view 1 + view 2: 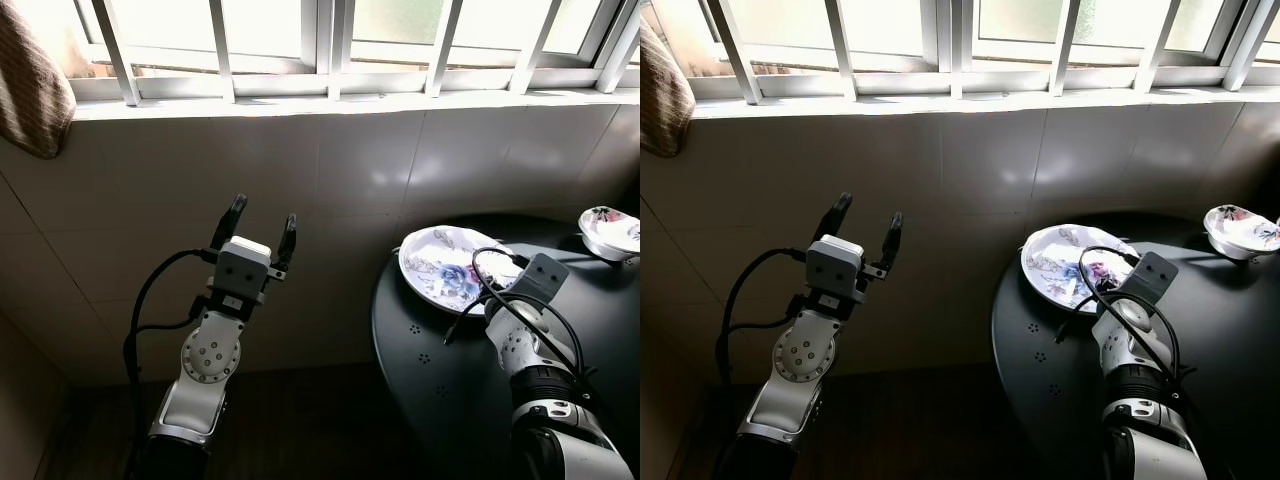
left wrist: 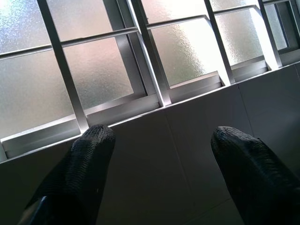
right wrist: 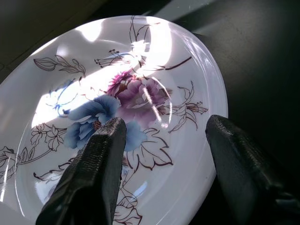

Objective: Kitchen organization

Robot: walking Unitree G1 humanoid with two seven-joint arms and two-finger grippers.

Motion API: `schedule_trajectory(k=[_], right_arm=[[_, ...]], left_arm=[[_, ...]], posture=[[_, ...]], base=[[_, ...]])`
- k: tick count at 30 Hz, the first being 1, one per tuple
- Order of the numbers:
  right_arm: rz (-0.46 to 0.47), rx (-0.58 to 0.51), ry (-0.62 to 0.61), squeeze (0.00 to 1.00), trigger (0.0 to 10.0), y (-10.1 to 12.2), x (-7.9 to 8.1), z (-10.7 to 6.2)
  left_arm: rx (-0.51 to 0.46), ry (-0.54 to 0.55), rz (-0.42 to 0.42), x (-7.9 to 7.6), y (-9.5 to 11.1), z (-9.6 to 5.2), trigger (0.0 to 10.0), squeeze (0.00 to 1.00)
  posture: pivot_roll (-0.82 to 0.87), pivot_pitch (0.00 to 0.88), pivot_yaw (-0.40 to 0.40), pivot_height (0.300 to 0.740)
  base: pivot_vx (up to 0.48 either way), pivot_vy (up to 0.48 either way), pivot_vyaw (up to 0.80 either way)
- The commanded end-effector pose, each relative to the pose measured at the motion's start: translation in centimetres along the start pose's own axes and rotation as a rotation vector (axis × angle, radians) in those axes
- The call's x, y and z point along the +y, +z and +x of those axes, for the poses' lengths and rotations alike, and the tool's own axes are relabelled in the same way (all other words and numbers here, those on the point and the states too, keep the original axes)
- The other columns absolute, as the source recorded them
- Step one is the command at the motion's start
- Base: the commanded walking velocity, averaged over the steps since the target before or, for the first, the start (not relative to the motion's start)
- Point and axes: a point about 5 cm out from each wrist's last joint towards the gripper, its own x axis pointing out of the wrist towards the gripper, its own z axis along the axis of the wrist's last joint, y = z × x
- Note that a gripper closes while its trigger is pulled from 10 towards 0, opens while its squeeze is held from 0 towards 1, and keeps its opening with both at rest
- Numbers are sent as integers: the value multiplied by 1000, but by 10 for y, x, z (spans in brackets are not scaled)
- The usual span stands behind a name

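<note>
A round dark table (image 1: 430, 370) on the right, close to a white tiled wall (image 1: 350, 170). On the table, near its back edge, a white plate (image 1: 440, 262) with blue and purple flowers painted on it. Lying flat. Farther right, near the edge of the head view, a small white bowl (image 1: 608, 232) with flowers too, well apart from the plate.

Right gripper (image 3: 164, 140) low over the plate, reaching in from the front. Fingers (image 3: 93, 173) spread wide, holding nothing. In the wrist view, one finger over the painted flowers and the other near the plate's rim, by the dark table top. Cannot tell if touching the plate or just above it. In the head views, fingers hidden behind the gripper's own grey wrist block and looping black cables (image 1: 500, 295), which also cover part of the plate.

Left gripper (image 1: 260, 235) lifted up in front of the wall, well left of the table and away from the plate. Fingers (image 2: 89, 168) spread apart, pointing up, nothing between them. A black cable (image 1: 140, 330) curving down beside that arm.

Above the wall, a bright window (image 1: 330, 30) with white bars (image 1: 220, 45) and a white sill (image 1: 300, 100). Frosted glass in the left wrist view. A brown checked cloth (image 1: 30, 90) hanging at the top left corner. Dark floor (image 1: 300, 420) below, between the left arm and the table.
</note>
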Motion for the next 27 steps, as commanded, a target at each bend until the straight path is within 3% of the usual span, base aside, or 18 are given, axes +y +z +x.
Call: schedule_trajectory(k=[1,4,10,14,20,27], right_arm=[[30,70,-4,0,10000,-9,-2,2],[50,88,-15,0,10000,-11,-2,3],[29,-30,-19,0,10000,7,2,1],[-51,-78,-3,0,10000,9,5,0],[-64,-68,-6,0,10000,6,5,0],[-47,-148,-120,0,10000,11,-8,-5]], left_arm=[[30,-6,-3,-1,-5,-2,10000,0],[30,-5,-3,-1,-5,-2,10000,0],[34,0,1,0,-6,-3,10000,0],[37,-3,-2,-1,-6,-3,10000,0],[40,-2,-2,-1,-6,-3,10000,0],[42,-2,-4,-2,-7,-3,10000,0]], posture=[[-13,0,-29,740],[-13,0,-29,740],[-10,0,-34,740],[-10,0,-33,740],[-13,0,-33,740],[-14,0,-34,740]], base=[[0,0,0],[0,0,0],[0,0,0],[0,0,0],[0,0,0],[0,0,0]])
